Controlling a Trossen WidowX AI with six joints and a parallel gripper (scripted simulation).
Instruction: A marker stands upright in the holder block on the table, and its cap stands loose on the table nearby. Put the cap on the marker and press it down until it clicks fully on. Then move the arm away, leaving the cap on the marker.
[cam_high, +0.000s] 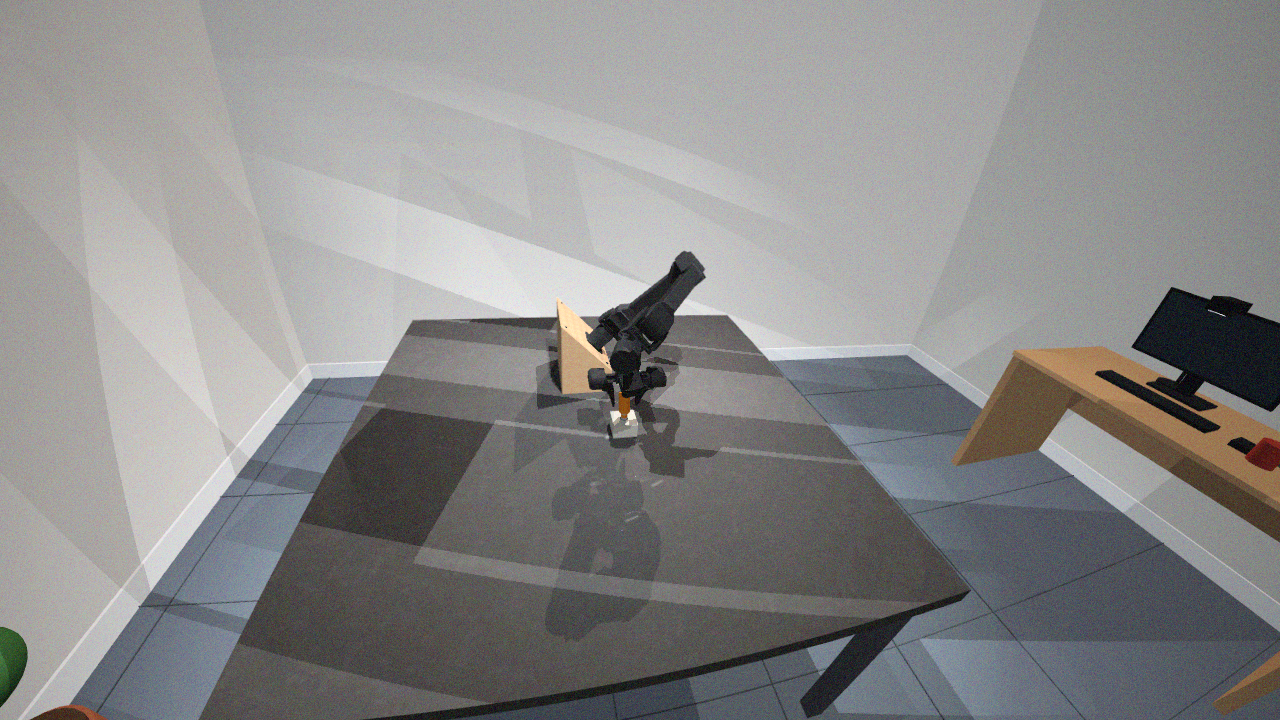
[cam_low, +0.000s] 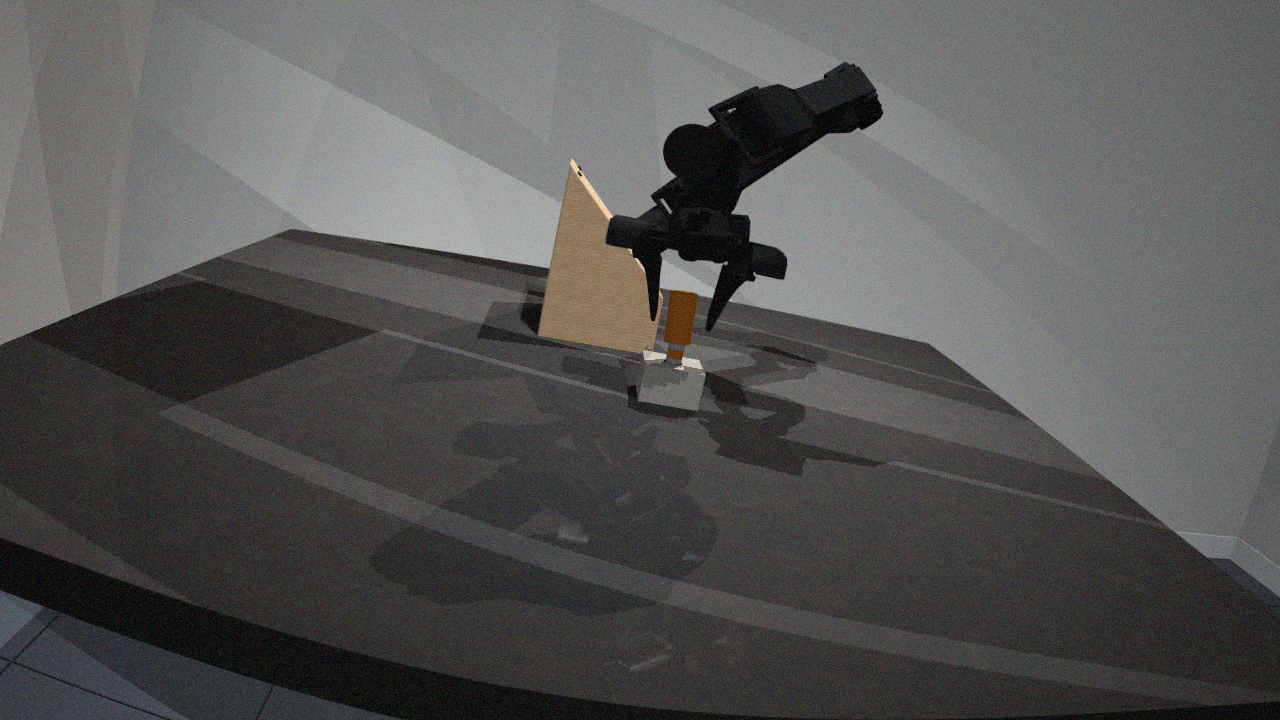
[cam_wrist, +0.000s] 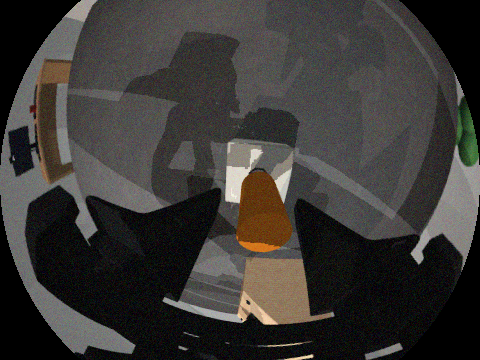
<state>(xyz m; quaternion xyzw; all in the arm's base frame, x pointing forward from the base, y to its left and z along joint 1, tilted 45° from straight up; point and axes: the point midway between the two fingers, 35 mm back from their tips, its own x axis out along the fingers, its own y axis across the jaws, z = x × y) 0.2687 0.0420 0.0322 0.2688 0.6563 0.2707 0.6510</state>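
Cap (cam_high: 624, 405) (cam_low: 681, 317) (cam_wrist: 262, 215) was on the marker (cam_low: 675, 352), upright in the block (cam_high: 623, 429) (cam_low: 671, 385) (cam_wrist: 234, 172) on the surface (cam_high: 716, 537) (cam_low: 805, 555) (cam_wrist: 325, 75). Tool (cam_high: 626, 399) (cam_low: 681, 325) (cam_wrist: 259, 199) was open around the cap. Most of the marker was hidden; couldn't tell if fully seated.

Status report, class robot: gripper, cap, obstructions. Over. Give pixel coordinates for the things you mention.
Gripper (cam_high: 625, 401) (cam_low: 682, 324) (cam_wrist: 259, 199) open, astride cap. Orange cap (cam_high: 624, 405) (cam_low: 681, 317) (cam_wrist: 263, 212) on marker, upright in white holder block (cam_high: 622, 431) (cam_low: 670, 385) (cam_wrist: 233, 182); full click unconfirmed. Nothing seen between fingers and cap.
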